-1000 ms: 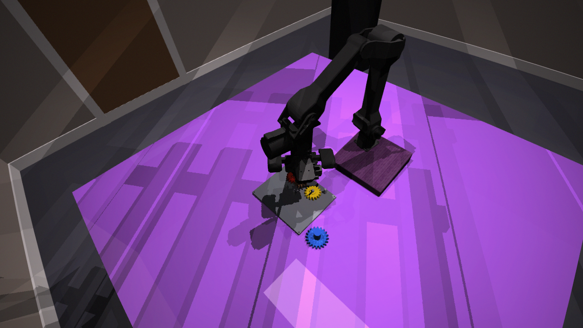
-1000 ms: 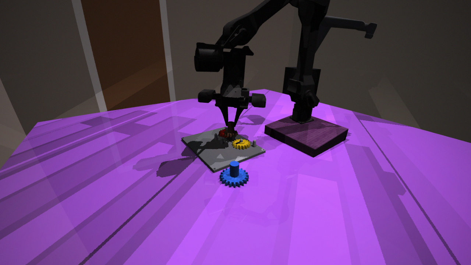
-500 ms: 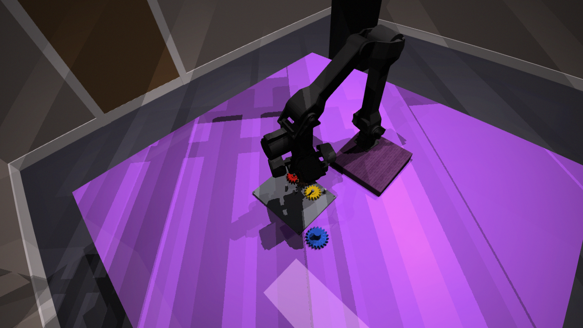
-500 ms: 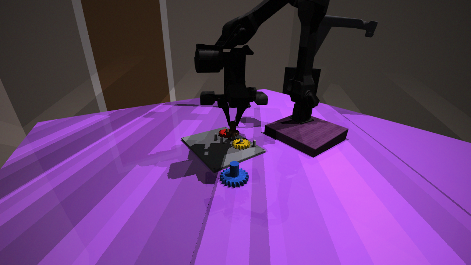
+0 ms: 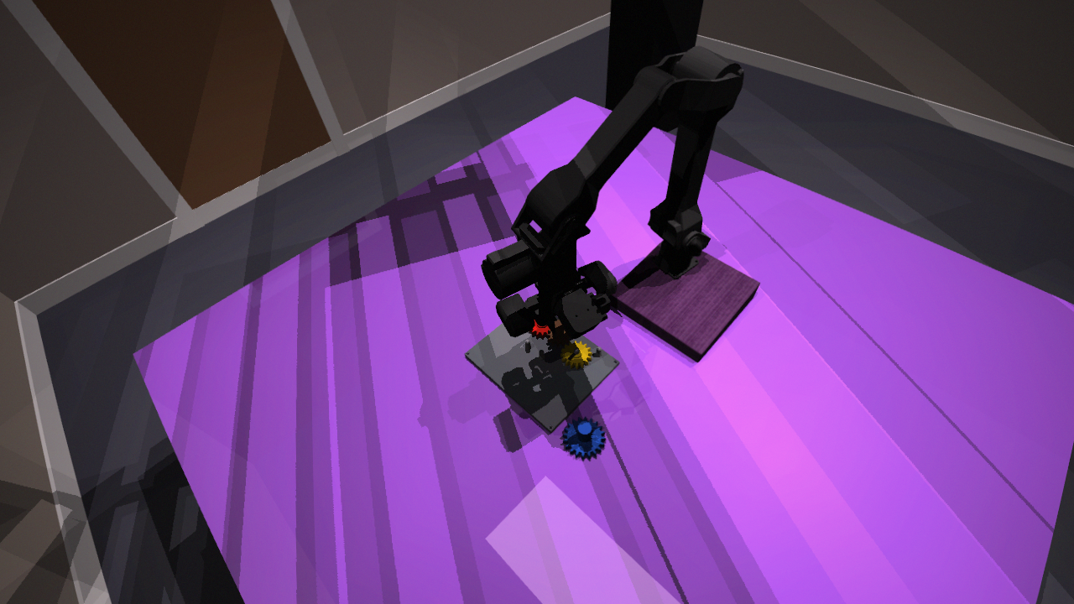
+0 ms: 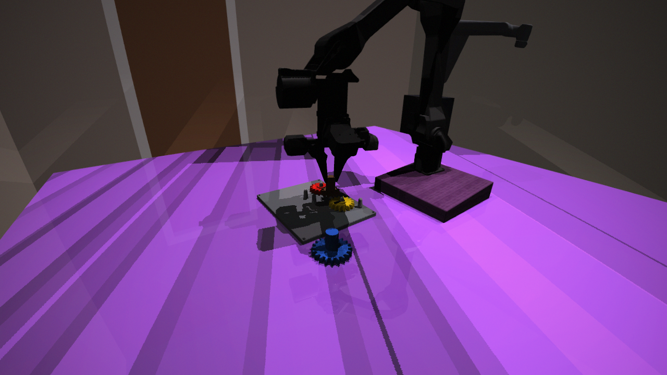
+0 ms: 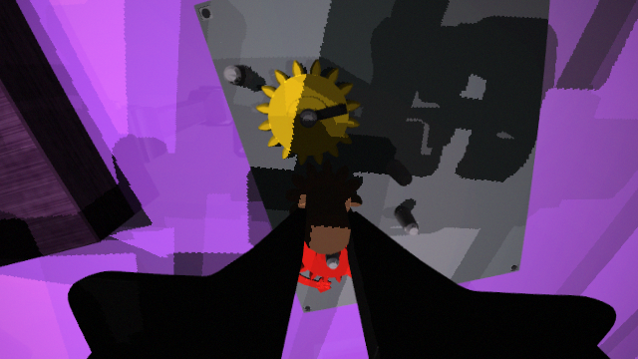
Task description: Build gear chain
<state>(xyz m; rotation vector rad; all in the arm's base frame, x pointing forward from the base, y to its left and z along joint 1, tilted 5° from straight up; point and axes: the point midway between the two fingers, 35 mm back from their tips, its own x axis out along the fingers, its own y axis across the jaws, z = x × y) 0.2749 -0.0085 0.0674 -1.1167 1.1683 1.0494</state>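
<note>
My gripper (image 6: 330, 179) (image 7: 326, 218) is shut on the hub of a brown gear (image 6: 331, 190) (image 7: 326, 181), low over the grey board (image 5: 492, 358) (image 6: 275, 196) (image 7: 279, 35). The brown gear is between the red gear (image 5: 539, 329) (image 6: 318, 187) (image 7: 315, 261) and the yellow gear (image 5: 585, 350) (image 6: 347, 203) (image 7: 283, 115). Its underside is hidden, so I cannot tell whether it sits flat on a peg. A loose blue gear (image 5: 583, 445) (image 6: 332, 252) stands hub-up on the table, off the board. Empty pegs show beside the yellow gear (image 7: 232, 74) and farther right in the wrist view.
Bare pegs (image 6: 305, 194) (image 7: 411, 229) stand near the held gear; another peg (image 6: 360, 202) stands beyond the yellow gear. The arm's wooden base (image 5: 694, 311) (image 6: 433, 191) (image 7: 35, 175) stands to the board's right in the top and exterior views. Dark shadows cover part of the board.
</note>
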